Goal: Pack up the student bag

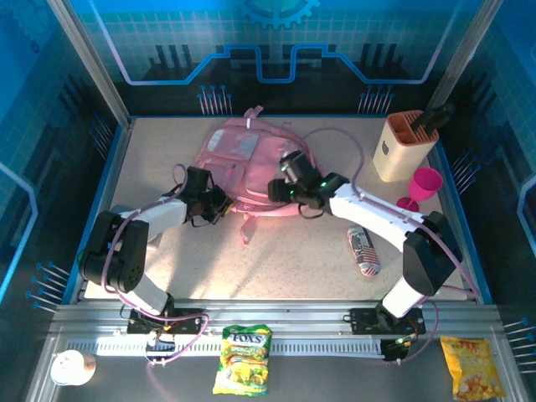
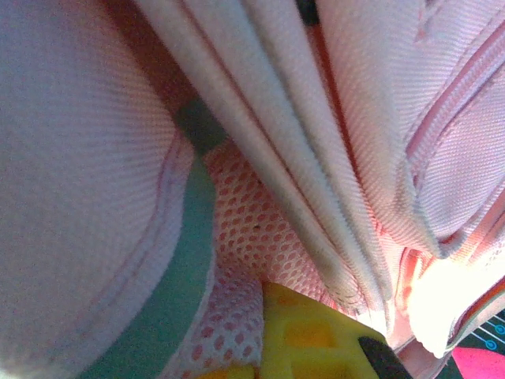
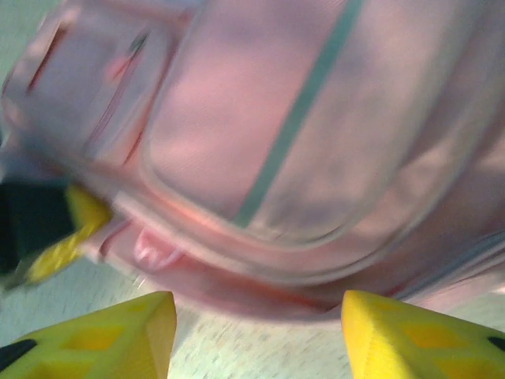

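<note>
Well, my left claw point(image 1: 221, 204) is pressed together on the fabric at the lower left edge of the student bag point(image 1: 243, 155), which lies at upper centre of the table point(image 1: 293, 251); my right claw point(image 1: 276, 189) stands spread and empty, just beside the bag's lower right edge.

ARMS AT WORK: Seen from above, both arms lean in from the near edge of the table point(image 1: 276, 268), elbows splayed outward. The left arm point(image 1: 117, 251) folds back toward 10 o'clock before its forearm runs toward 2 o'clock, ending in the left gripper point(image 1: 219, 203), jaws closed. The right forearm point(image 1: 373, 213) stretches toward 10 o'clock to the right gripper point(image 1: 280, 189), whose yellow fingers point(image 3: 118, 332) stand apart, jaws open with nothing between them. The two grippers sit near each other at mid-table.
</note>
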{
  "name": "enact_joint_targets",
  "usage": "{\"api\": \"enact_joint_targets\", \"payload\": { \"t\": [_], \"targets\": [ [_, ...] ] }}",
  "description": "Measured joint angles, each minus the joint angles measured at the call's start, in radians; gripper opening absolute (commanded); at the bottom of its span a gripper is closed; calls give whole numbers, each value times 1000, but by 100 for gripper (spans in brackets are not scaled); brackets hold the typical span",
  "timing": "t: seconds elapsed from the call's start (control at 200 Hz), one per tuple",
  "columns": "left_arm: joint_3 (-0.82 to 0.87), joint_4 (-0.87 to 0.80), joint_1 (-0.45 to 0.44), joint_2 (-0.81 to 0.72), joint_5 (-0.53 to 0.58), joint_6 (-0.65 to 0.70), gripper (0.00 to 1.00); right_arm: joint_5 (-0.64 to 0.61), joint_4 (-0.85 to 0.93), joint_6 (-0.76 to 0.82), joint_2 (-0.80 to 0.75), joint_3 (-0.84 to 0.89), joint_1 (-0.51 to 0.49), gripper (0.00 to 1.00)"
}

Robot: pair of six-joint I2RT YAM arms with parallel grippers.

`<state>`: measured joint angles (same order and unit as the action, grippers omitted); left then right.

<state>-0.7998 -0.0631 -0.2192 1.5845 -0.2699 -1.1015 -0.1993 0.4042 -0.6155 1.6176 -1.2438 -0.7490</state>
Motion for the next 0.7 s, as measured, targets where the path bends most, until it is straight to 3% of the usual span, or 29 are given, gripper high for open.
{"api": "enact_joint_targets", "payload": {
  "t": [0.22, 0.7],
  "targets": [
    [-26, -13, 0, 9, -21, 0, 0, 10, -83, -9, 90, 13, -169, 46],
    [-90, -53, -1, 53, -62, 0, 0, -21, -151, -31, 356, -50, -177, 35]
  ]
}}
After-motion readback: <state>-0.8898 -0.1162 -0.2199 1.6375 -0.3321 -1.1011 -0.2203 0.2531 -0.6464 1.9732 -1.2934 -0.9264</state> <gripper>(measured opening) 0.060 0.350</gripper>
